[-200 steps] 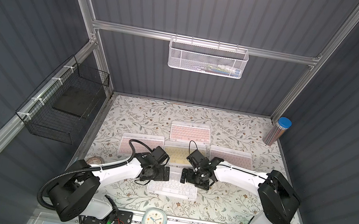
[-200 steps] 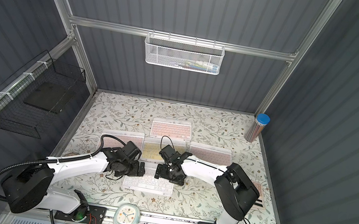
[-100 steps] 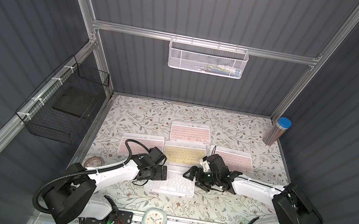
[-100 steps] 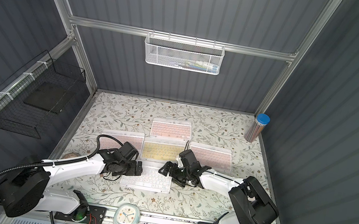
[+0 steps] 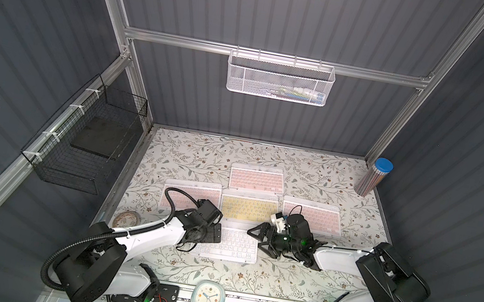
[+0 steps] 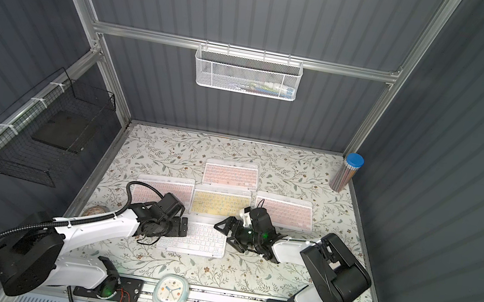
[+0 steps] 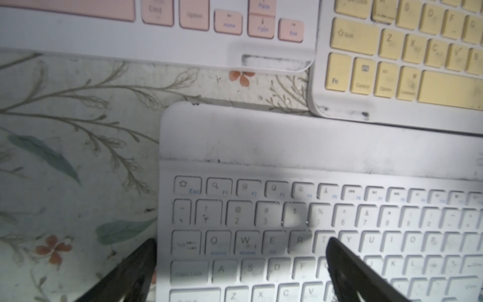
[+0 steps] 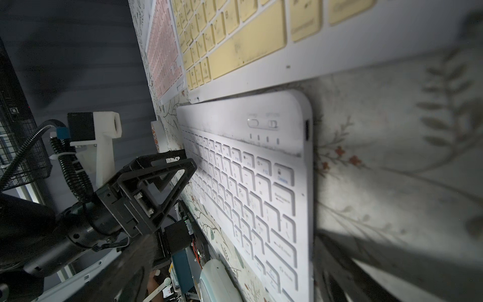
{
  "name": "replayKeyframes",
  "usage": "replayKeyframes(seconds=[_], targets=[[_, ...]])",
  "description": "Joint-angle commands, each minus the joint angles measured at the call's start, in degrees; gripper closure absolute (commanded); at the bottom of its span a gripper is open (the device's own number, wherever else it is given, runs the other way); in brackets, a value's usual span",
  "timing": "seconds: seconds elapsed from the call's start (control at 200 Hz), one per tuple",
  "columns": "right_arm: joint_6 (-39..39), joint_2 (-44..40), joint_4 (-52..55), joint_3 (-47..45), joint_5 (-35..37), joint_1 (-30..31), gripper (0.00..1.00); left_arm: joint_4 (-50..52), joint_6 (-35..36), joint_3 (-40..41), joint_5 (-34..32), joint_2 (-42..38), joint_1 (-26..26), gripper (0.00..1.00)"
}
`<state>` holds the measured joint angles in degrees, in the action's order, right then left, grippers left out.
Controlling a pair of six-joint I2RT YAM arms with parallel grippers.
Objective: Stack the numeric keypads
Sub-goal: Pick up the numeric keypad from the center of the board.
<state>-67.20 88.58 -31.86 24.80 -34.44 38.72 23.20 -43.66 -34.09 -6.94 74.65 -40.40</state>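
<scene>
We see the white keypad point(image 5: 228, 247) flat, long axis left-right, function row toward frame top. Left gripper point(image 5: 215, 235) and right gripper point(image 5: 258, 243) gape.

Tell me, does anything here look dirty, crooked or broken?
Mostly tidy, but the yellow-keyed keypad looks grimy: dark smudges on its keys and black scuffs along its white frame. The white keypad shows similar scuffs on the bare strip beyond its keys. Nothing looks spilled or broken.
</scene>
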Motion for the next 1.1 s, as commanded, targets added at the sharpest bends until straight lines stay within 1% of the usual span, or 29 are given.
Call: replayKeyframes(seconds=[0.0, 0.145, 0.275, 0.345, 0.48, 0.61, 0.911, 1.096], targets=[[-1.7, 0.5, -6.6, 1.1, -6.9, 2.1, 0.06, -5.7, -2.4, 2.9, 16.1, 2.3, -1.6, 0.00], [-1.6, 0.5, -5.7, 1.0, -6.7, 2.1, 0.10, -5.8, -2.5, 3.1, 15.9, 2.2, -1.6, 0.00], [-0.1, -0.8, -1.5, 1.3, -5.9, 1.8, 0.12, -4.6, -2.1, 2.8, 14.8, 2.3, -1.6, 0.00], [2.9, -2.7, 6.1, 2.2, -4.5, 1.5, 0.13, -4.2, -2.1, 2.7, 14.6, 2.1, -1.6, 0.00], [11.0, -7.8, 25.0, 6.1, 0.9, 1.4, 0.11, -4.2, -2.0, 2.8, 14.1, 2.3, -1.5, 0.00], [14.4, -11.4, 32.9, 7.6, 3.9, 1.4, 0.11, -5.0, -2.1, 2.7, 14.3, 2.9, -1.5, 0.00], [13.2, -14.4, 33.4, 5.3, 5.2, 1.3, 0.13, -6.2, -2.3, 2.6, 14.6, 3.7, -1.5, 0.00], [12.8, -17.7, 35.5, 4.6, 7.1, 1.1, 0.22, -6.7, -2.7, 2.8, 14.2, 3.7, -1.5, 0.00]])
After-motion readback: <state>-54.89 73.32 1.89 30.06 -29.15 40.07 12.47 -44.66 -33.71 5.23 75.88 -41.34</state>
